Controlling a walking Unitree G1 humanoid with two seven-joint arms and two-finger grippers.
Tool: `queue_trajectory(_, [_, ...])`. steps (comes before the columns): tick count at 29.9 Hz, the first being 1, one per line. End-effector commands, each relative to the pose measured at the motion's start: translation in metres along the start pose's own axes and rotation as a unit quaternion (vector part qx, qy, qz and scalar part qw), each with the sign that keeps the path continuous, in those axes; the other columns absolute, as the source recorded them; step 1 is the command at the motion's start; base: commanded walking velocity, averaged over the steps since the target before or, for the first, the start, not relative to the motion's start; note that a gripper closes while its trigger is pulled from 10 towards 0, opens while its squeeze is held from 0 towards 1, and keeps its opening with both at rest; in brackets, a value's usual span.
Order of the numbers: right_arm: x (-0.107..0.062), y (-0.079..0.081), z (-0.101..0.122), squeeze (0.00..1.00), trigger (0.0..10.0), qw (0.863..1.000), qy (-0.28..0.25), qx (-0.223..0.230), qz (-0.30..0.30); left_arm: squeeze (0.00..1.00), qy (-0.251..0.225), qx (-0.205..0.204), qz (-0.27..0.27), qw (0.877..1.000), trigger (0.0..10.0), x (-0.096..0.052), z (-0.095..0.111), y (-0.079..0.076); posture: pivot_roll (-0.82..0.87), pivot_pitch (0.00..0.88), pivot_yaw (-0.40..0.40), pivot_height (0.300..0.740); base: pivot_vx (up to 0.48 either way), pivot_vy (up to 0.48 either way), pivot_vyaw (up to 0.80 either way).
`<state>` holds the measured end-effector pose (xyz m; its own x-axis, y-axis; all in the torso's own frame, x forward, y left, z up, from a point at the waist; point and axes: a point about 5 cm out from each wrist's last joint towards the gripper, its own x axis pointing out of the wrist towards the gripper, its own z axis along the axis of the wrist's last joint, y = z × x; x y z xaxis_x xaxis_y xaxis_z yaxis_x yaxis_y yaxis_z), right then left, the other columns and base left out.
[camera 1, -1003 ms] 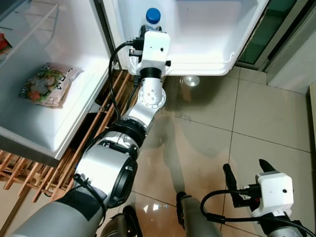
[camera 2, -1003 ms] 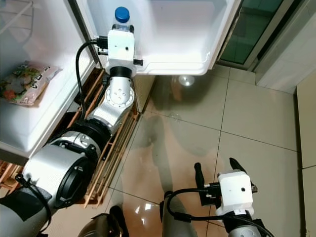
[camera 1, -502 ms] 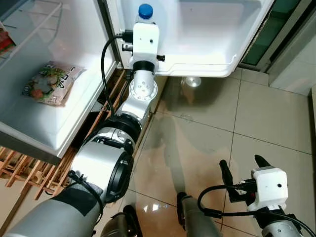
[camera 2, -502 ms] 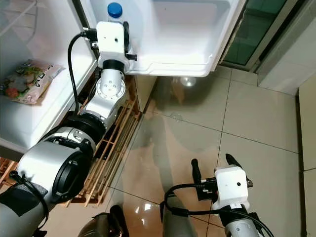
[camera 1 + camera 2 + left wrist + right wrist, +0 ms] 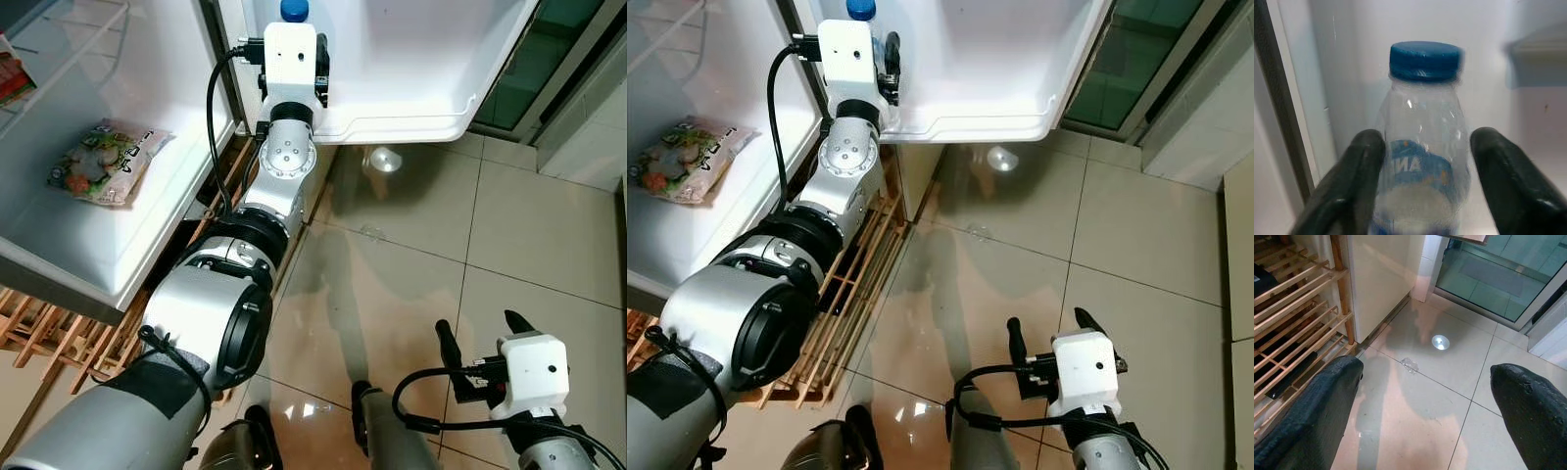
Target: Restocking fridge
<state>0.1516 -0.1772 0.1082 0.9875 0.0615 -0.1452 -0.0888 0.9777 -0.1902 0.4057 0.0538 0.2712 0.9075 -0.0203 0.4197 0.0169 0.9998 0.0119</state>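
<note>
You have the fridge standing open on the far left, with its door swung out ahead of you and the white door shelf along its lower edge. Below it runs a glossy tiled floor, wet-looking with reflections, and a wooden slatted rack sits low beside the fridge base. A bag of frozen food lies on the fridge's inner shelf at left.

Your left gripper is stretched far forward into the door shelf with the water bottle standing upright between its fingers. They flank the clear body at label height; the wrist view is blurred, so you cannot be sure whether the pads are pressing or just beside the plastic. Only the blue cap shows above the wrist from the head view.

Expect the bottle to be thin-walled, smooth and fairly heavy if full: it likely dents under a hard squeeze and slips under a weak one. The labelled middle is the sound place to hold it, not the cap.

Your right gripper hangs idle low at the near right over the tiles, fingers spread apart, holding nothing.
</note>
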Motion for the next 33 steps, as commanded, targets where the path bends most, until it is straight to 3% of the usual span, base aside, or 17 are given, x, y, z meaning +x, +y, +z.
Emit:
queue_trajectory(1, [-0.001, -0.003, -0.005, 1.00, 10.0, 1.000, 0.010, -0.001, -0.003, 1.00, -0.034, 0.006, -0.010, 0.999, 10.0, 0.006, 0.015, -0.004, -0.47, 0.242, 0.056, 0.740, 0.000, 0.000, 0.00])
queue_trajectory(8, [0.007, -0.001, -0.005, 1.00, 10.0, 1.000, 0.005, -0.002, 0.003, 1.00, -0.134, 0.032, -0.004, 0.990, 10.0, 0.015, 0.053, -0.005, -0.46, 0.219, 0.055, 0.740, 0.000, 0.000, 0.00])
queue_trajectory(11, [0.009, 0.000, -0.006, 1.00, 10.0, 1.000, 0.004, -0.002, 0.003, 1.00, -0.144, 0.031, -0.008, 0.989, 10.0, 0.017, 0.060, -0.004, -0.46, 0.204, 0.061, 0.740, 0.000, 0.000, 0.00])
queue_trajectory(14, [0.015, -0.003, 0.000, 1.00, 10.0, 1.000, -0.015, -0.003, -0.012, 1.00, -0.120, 0.004, -0.043, 0.992, 10.0, 0.015, 0.049, 0.003, -0.44, 0.178, 0.074, 0.740, 0.000, 0.000, 0.00])
queue_trajectory(19, [0.021, -0.008, 0.000, 1.00, 10.0, 0.999, -0.021, 0.002, -0.028, 1.00, -0.112, -0.005, -0.071, 0.991, 10.0, 0.006, 0.035, 0.012, -0.42, 0.156, 0.078, 0.740, 0.000, 0.000, 0.00])
queue_trajectory(20, [0.026, -0.011, -0.001, 1.00, 10.0, 0.999, -0.024, 0.009, -0.036, 1.00, -0.110, -0.008, -0.088, 0.990, 10.0, -0.006, 0.029, 0.022, -0.38, 0.134, 0.082, 0.740, 0.000, 0.000, 0.00])
queue_trajectory(24, [0.036, -0.013, -0.002, 1.00, 10.0, 0.999, -0.028, 0.019, -0.033, 1.00, -0.106, -0.006, -0.124, 0.987, 10.0, -0.036, 0.028, 0.033, -0.33, 0.108, 0.077, 0.740, 0.000, 0.000, 0.00])
queue_trajectory(25, [0.036, -0.013, -0.002, 1.00, 10.0, 0.999, -0.028, 0.019, -0.033, 1.00, -0.106, -0.006, -0.124, 0.987, 10.0, -0.036, 0.028, 0.033, -0.33, 0.108, 0.077, 0.740, 0.000, 0.000, 0.00])
queue_trajectory(26, [0.042, -0.013, -0.003, 1.00, 10.0, 0.999, -0.031, 0.026, -0.032, 1.00, -0.071, -0.003, -0.145, 0.987, 10.0, -0.057, 0.008, 0.036, -0.30, 0.098, 0.079, 0.740, 0.000, 0.000, 0.00])
queue_trajectory(27, [0.044, -0.013, -0.003, 1.00, 10.0, 0.999, -0.032, 0.030, -0.032, 1.00, -0.048, 0.000, -0.154, 0.987, 10.0, -0.070, -0.005, 0.039, -0.29, 0.095, 0.079, 0.740, 0.000, 0.000, 0.00])
queue_trajectory(29, [0.048, -0.014, -0.003, 1.00, 10.0, 0.998, -0.033, 0.032, -0.032, 1.00, -0.032, 0.002, -0.160, 0.987, 10.0, -0.076, -0.014, 0.041, -0.28, 0.085, 0.081, 0.740, 0.000, 0.000, 0.00])
queue_trajectory(31, [0.057, -0.017, -0.003, 1.00, 10.0, 0.997, -0.039, 0.049, -0.042, 1.00, 0.072, 0.017, -0.138, 0.988, 10.0, -0.123, -0.066, 0.070, -0.25, 0.072, 0.082, 0.740, 0.000, 0.000, 0.00])
queue_trajectory(32, [0.063, -0.019, -0.003, 1.00, 10.0, 0.997, -0.040, 0.053, -0.045, 1.00, 0.105, 0.022, -0.129, 0.986, 10.0, -0.138, -0.079, 0.079, -0.24, 0.062, 0.077, 0.740, 0.000, 0.000, 0.00])
queue_trajectory(33, [0.063, -0.019, -0.003, 1.00, 10.0, 0.997, -0.040, 0.053, -0.045, 1.00, 0.105, 0.022, -0.129, 0.986, 10.0, -0.138, -0.079, 0.079, -0.24, 0.062, 0.077, 0.740, 0.000, 0.000, 0.00])
